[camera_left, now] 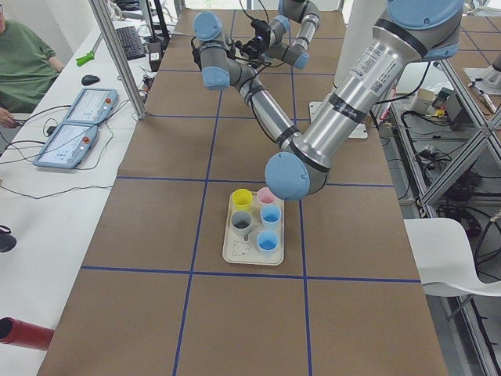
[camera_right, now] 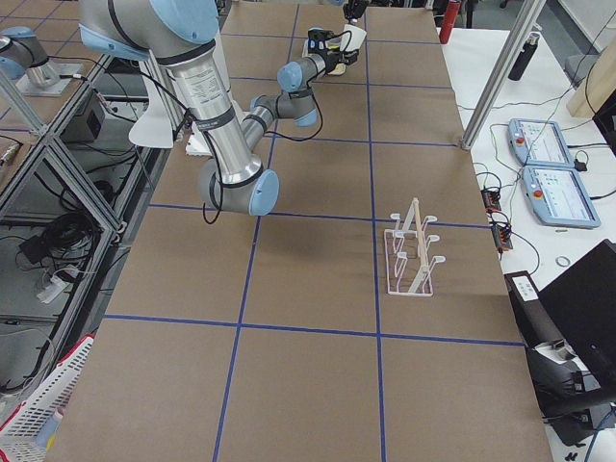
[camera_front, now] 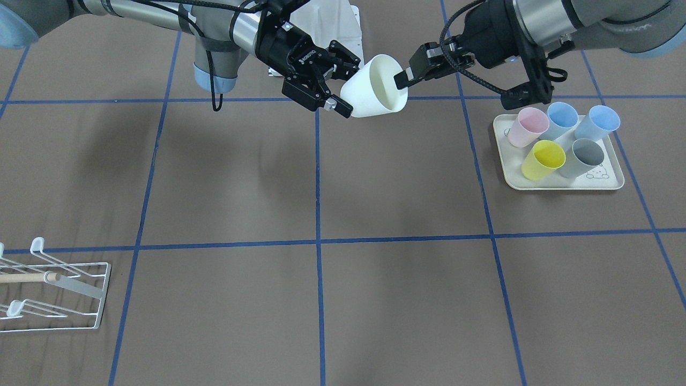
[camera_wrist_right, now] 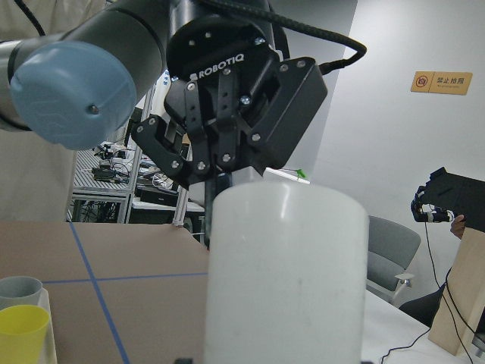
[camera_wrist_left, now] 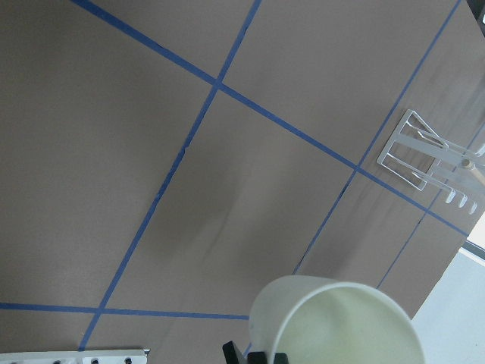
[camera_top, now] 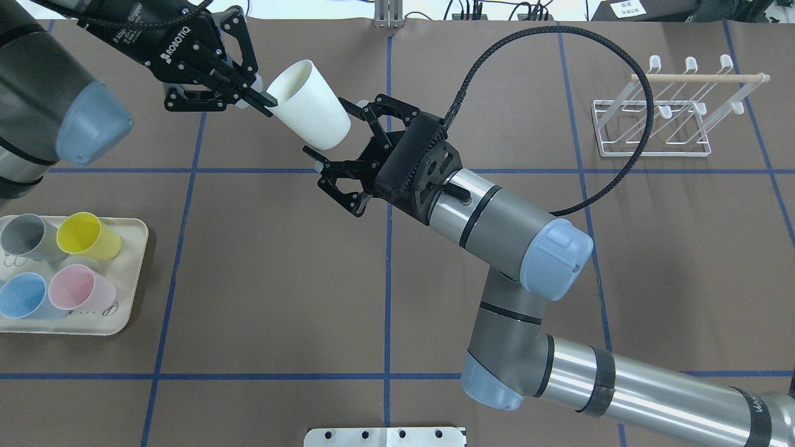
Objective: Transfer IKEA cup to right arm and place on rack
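Between tray (camera_top: 127,310) and rack (camera_top: 667,110), midair cup (camera_top: 308,102) tight in left gripper (camera_top: 264,99), right gripper (camera_top: 327,128) open.

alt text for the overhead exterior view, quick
The left gripper pinches the rim of a white cup in midair while the open right gripper straddles its base. A tray of coloured cups sits lower left; a white wire rack stands upper right.
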Robot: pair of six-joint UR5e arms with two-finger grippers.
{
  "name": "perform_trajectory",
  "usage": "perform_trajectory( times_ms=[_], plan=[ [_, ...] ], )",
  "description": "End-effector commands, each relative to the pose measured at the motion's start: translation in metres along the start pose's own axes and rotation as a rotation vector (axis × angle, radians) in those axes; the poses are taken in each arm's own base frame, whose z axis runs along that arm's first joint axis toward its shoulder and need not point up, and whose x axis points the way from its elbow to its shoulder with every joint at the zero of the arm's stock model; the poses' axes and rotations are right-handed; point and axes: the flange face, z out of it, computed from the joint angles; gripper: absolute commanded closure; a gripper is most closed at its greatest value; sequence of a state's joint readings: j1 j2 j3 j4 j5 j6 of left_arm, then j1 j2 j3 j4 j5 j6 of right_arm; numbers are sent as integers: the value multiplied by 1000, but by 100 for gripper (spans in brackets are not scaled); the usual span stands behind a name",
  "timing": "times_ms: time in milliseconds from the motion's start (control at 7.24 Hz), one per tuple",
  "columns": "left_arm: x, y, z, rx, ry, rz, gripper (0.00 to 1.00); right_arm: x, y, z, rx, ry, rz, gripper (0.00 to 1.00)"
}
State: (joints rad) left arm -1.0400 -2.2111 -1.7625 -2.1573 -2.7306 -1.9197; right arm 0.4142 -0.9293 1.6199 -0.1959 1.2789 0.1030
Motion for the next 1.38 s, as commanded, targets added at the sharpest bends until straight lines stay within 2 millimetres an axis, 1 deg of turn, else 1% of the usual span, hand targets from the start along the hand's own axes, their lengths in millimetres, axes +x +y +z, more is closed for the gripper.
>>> perform_trajectory(
  times_ms=[0, 276, 414, 552, 691, 829, 967, 1105, 1243],
  plan=[
    [2, 4, -1, -1, 4, 8, 1, 1, 2, -1, -3, 1, -1, 35],
    [1, 3, -3, 2, 5, 9, 0, 2, 5, -2, -9, 3, -4, 35],
    [2, 3, -9, 8, 10, 16, 0, 5, 6, -3, -11, 6, -7, 35],
    [0, 5, -12, -7, 6, 26, 0, 7, 9, 1, -54, 13, -22, 35],
    [-1, 1, -17, -1, 6, 21, 0, 13, 10, 7, -118, 33, -48, 37],
    [-3, -10, -34, 37, 17, 39, 0, 24, 15, 12, -174, 56, -72, 37],
    [-8, -19, -45, 69, 21, 94, 0, 37, 18, 16, -221, 81, -94, 37],
    [-29, -38, -62, 125, 21, 127, 0, 52, 23, 18, -272, 108, -114, 37],
    [-55, -57, -65, 182, 7, 153, 0, 65, 25, 15, -324, 133, -135, 38]
  ],
)
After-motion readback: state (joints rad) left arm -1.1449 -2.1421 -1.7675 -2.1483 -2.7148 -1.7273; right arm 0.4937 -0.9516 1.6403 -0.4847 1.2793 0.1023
